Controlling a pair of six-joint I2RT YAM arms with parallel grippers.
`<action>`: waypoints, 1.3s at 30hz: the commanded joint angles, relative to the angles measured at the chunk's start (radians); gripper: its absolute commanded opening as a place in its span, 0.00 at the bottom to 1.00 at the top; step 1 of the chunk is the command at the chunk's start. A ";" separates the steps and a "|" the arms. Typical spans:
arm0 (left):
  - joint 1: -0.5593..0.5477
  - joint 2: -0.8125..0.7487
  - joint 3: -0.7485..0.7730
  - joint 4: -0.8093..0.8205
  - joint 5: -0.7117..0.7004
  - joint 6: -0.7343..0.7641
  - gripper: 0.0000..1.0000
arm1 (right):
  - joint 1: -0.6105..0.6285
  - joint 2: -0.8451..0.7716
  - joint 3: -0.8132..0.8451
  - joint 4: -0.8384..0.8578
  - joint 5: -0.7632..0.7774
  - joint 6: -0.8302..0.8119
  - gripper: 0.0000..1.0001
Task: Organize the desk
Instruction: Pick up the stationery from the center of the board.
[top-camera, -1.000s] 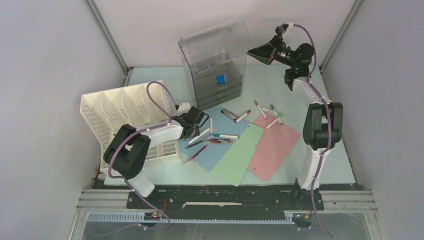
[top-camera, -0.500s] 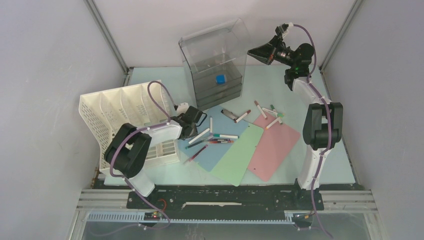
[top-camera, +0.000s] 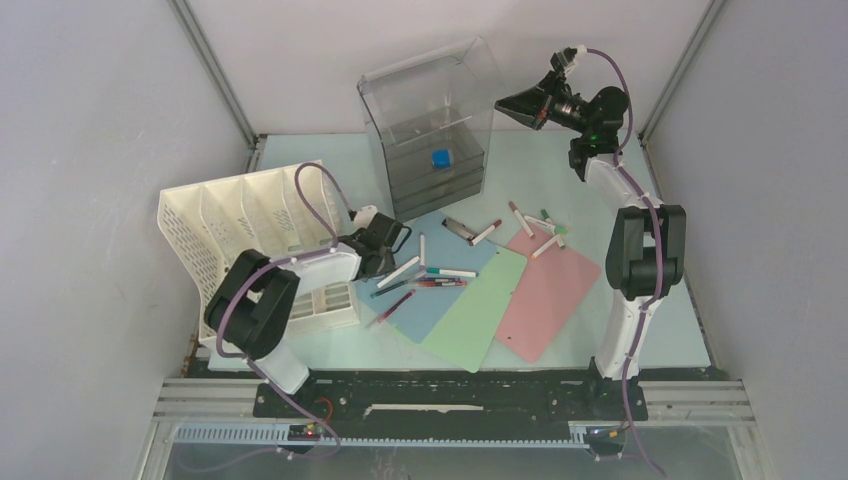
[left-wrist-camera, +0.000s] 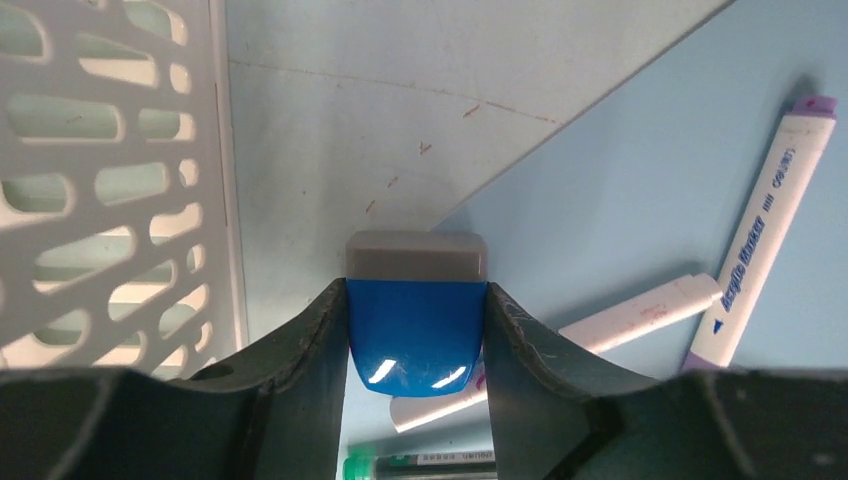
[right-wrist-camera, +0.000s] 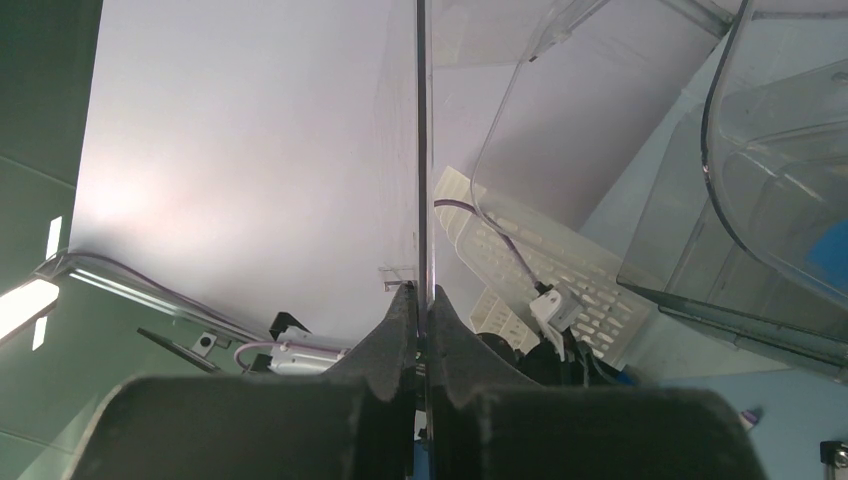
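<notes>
Your left gripper (left-wrist-camera: 417, 290) is clamped on a small blue block (left-wrist-camera: 416, 325) with a grey end, one jaw pressed to each side. It sits low by the corner of the blue sheet (top-camera: 430, 305), just beside the white file rack (top-camera: 240, 225). You cannot tell from the wrist view whether the block is off the surface yet. Your right gripper (right-wrist-camera: 420, 300) is closed on the edge of the raised clear lid and parked high beside the top of the clear drawer box (top-camera: 430, 120) at the back.

The desk (top-camera: 540, 165) is far from tidy, so read this as an early stage. A loose spread of markers (top-camera: 449, 272) lies across the blue sheet and the pink sheet (top-camera: 550, 295), some crossing each other. The green sheet (top-camera: 480, 310) lies between those two, and all three overlap at a slant in the middle of the desk. None of the sheets stands in the rack. Only a blue cube (top-camera: 440, 158) shows inside the drawer box, which suggests one small item is already put away.

What is left, as I judge it, is to deliver the block you are holding, gather every marker, then file the three sheets. The block probably belongs in the box with the cube, though nothing here settles that.
</notes>
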 joint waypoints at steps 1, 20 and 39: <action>-0.004 -0.098 -0.044 0.049 0.045 0.020 0.25 | 0.000 -0.027 0.001 0.053 0.027 -0.034 0.02; -0.103 -0.492 -0.268 0.515 0.180 0.244 0.06 | 0.009 -0.023 0.003 0.057 0.027 -0.032 0.02; -0.112 -0.342 -0.097 0.861 0.207 0.793 0.03 | 0.020 -0.027 0.002 0.059 0.028 -0.026 0.02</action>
